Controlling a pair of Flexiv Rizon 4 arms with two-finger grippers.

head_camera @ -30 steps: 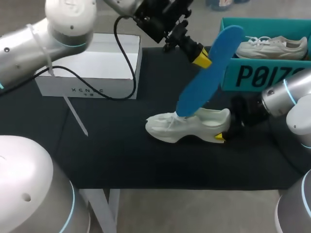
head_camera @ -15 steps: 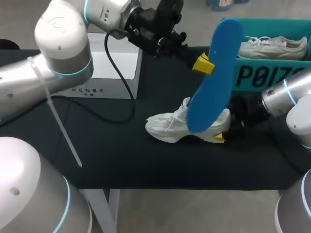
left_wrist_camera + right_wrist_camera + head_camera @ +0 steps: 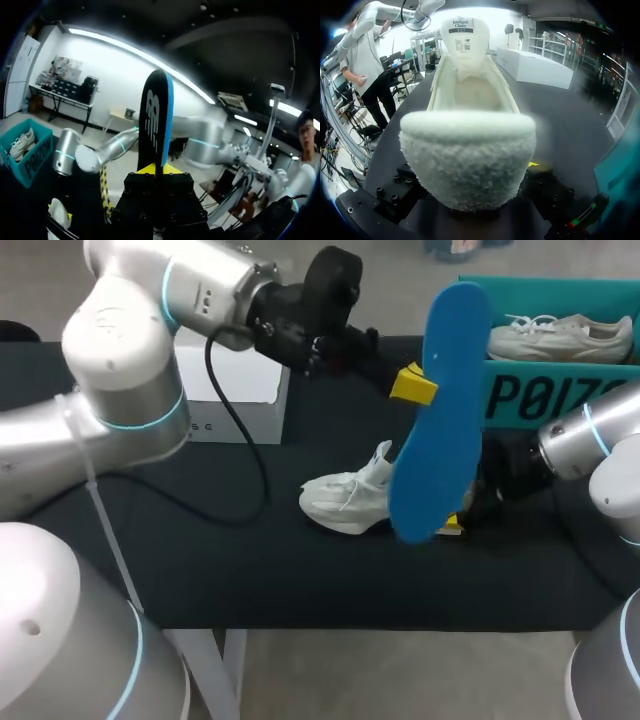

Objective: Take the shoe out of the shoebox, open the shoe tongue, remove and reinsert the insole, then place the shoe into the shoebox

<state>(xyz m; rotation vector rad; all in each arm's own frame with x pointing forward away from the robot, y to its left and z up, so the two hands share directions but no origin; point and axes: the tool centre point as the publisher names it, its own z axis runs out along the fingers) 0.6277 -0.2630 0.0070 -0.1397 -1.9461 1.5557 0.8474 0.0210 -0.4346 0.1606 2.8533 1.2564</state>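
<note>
Blue insole (image 3: 440, 410) is being pinched from two sides by the left gripper (image 3: 413, 386) in the head view. It is being held upright above the white shoe (image 3: 345, 500), with its lower end hiding the shoe's heel. The shoe is lying on the black table (image 3: 250, 570). The right gripper (image 3: 455, 524) is being kept at the shoe's heel. The teal shoebox (image 3: 540, 395) is standing behind the shoe and holds a second shoe (image 3: 560, 337). A white box (image 3: 235, 390) is sitting well apart from the shoe.

Through the left wrist view, the insole (image 3: 155, 125) is being clamped edge-on between the yellow tips, far above the shoe (image 3: 59, 212).

Through the right wrist view, the shoe's fleecy heel (image 3: 470, 150) is being pressed close against the gripper. Whether the gripper is clamping it cannot be told.
</note>
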